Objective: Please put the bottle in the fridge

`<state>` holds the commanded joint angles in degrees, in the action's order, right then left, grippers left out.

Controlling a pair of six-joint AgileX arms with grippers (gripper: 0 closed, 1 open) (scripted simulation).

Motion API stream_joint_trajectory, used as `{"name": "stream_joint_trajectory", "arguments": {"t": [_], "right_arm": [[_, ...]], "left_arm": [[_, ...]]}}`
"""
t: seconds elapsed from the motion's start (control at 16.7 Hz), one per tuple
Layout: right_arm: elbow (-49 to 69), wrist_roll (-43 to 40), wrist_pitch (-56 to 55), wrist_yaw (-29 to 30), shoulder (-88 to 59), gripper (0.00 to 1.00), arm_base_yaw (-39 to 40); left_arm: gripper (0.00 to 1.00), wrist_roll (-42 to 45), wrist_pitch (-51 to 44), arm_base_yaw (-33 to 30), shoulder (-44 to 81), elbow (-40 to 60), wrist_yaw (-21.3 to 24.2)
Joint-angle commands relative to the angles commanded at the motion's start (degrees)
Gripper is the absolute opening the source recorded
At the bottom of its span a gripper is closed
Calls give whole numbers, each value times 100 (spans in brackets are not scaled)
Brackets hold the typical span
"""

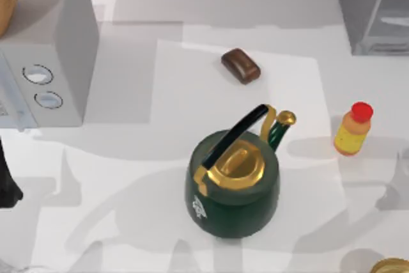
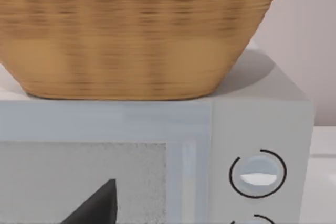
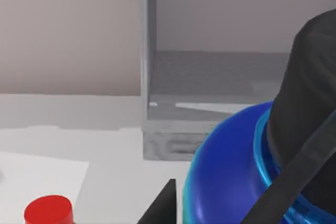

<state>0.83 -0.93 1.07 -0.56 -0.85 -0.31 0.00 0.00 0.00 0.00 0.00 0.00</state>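
- Right gripper [image 3: 165, 203]: a dark finger tip pokes up at the lower edge of the right wrist view, just beside the red cap of the bottle [image 3: 48, 211]; whether its jaws are wide or narrow I cannot tell.
- Left gripper [image 2: 94, 205]: one dark finger tip shows low in the left wrist view, in front of the microwave's door panel; its jaw state cannot be told either. In the top view a dark part of the left arm [image 1: 7, 183] sits at the table's left edge.
- The bottle [image 1: 353, 130] — yellow-orange with a round red cap — stands upright on the white table [image 1: 128, 158] toward the right side, free of any grip and well apart from the fridge.
- The fridge [image 1: 374, 7] is the grey cabinet at the far right corner; the right wrist view looks into its open interior [image 3: 210, 77].
- A blue rounded vessel with a black top [image 3: 247, 166] stands close before the right wrist camera.
- A green kettle [image 1: 233, 180] with gold lid and black handle sits mid-table, left of the bottle.
- A brown rounded block [image 1: 241, 66] lies beyond the kettle.
- The grey microwave [image 1: 48, 62] with two round dials stands at far left, a wicker basket [image 2: 131, 35] resting on top.
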Motion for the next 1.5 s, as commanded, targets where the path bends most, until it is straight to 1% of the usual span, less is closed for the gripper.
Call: {"name": "stream_joint_trajectory", "arguments": {"t": [0.48,0.72,0.84,1.02,1.5], "right_arm": [[-41,94,-135,35,1,1,1],[438,132,-687,-52,-838,1,-179],[842,166,-1151,-126,-1619,1,-325],[1612,207,-2030,-275,-3164,1,-578],[3947,198,-4694,-871,-8232,1,-1194]], "left_arm": [[100,0,0,0,0,0,0],[100,0,0,0,0,0,0],[100,0,0,0,0,0,0],[100,0,0,0,0,0,0],[100,0,0,0,0,0,0]]}}
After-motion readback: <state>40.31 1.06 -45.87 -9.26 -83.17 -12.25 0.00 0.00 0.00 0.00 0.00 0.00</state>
